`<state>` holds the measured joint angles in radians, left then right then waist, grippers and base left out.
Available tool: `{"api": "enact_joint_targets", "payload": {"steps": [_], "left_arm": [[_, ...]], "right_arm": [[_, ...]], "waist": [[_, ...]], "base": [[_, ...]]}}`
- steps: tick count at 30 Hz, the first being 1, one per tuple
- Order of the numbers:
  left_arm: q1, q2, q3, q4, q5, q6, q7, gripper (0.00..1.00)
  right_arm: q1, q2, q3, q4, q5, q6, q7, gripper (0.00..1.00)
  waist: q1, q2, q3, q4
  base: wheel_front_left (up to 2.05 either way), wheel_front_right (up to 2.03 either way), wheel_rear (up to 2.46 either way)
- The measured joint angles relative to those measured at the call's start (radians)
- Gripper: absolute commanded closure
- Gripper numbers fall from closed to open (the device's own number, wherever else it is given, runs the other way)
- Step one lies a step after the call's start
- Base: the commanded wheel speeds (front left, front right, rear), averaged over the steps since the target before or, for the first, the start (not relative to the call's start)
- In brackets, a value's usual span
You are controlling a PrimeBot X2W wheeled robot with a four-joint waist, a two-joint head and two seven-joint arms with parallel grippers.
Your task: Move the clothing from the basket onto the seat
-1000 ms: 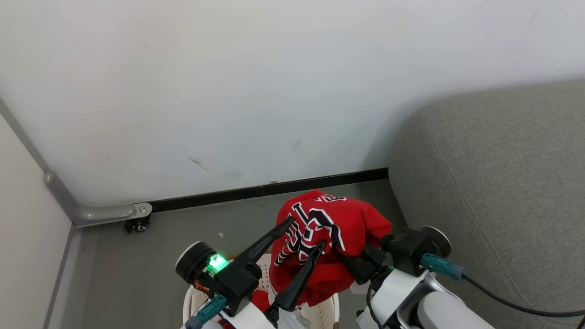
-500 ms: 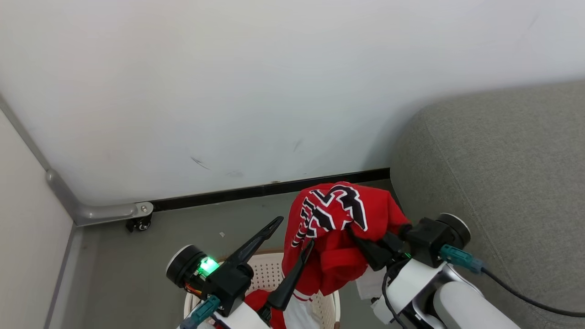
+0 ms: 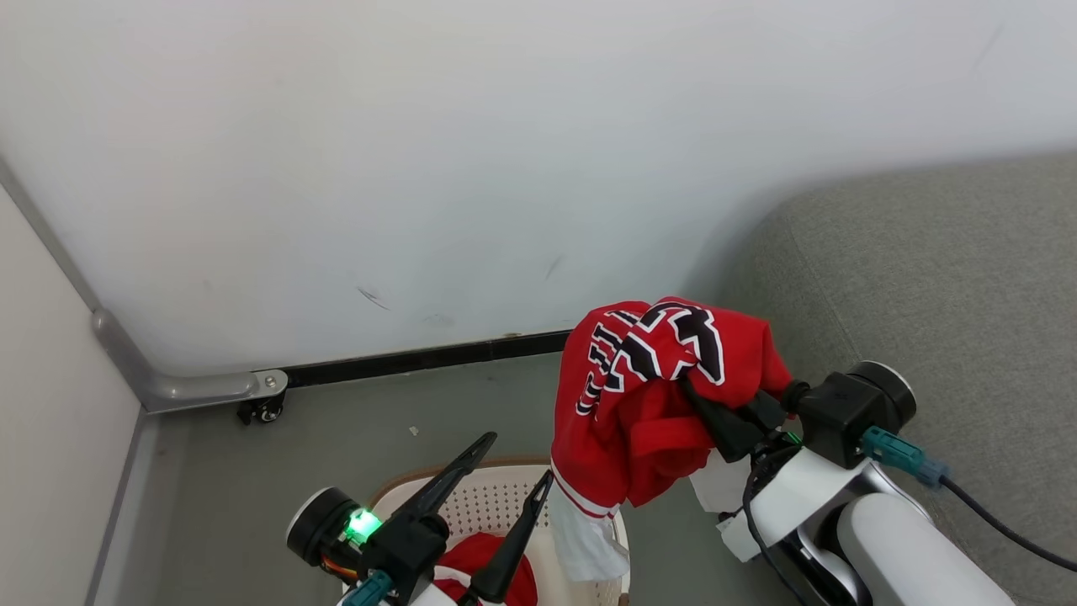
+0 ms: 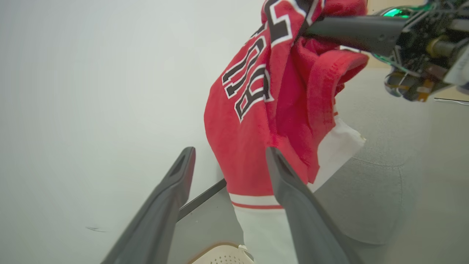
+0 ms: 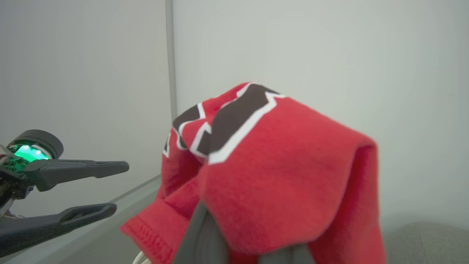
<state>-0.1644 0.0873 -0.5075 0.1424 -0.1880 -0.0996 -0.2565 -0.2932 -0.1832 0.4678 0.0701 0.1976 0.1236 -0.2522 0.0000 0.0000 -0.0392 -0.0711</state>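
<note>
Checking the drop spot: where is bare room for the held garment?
The seat lies bare between the wall and the right tool. The floor between skirting and basket is bare too. Crowded: the basket, holding more clothing, with the open left tool over it.

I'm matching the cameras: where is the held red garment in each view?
Head view: garment right of centre, at mid height.
Left wrist view: garment from top centre down to the bottom edge.
Right wrist view: garment centre, running to the bottom edge.
Shared landmark: the open left gripper, left of the garment in the head and right wrist views.
</note>
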Motion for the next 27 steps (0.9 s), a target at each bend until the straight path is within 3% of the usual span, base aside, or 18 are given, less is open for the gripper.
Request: {"api": "enact_joint_targets", "payload": {"steps": [27], "left_arm": [[0.095,0.016,-0.061,0.022,0.043,-0.018,0.0,0.0]], "right_arm": [[0.003,-0.054,-0.172,-0.061,-0.034,0.0,0.0,1.0]], "waist": [[0.0,0.0,-0.003,-0.021]], "base": [[0.0,0.0,0.0]]}}
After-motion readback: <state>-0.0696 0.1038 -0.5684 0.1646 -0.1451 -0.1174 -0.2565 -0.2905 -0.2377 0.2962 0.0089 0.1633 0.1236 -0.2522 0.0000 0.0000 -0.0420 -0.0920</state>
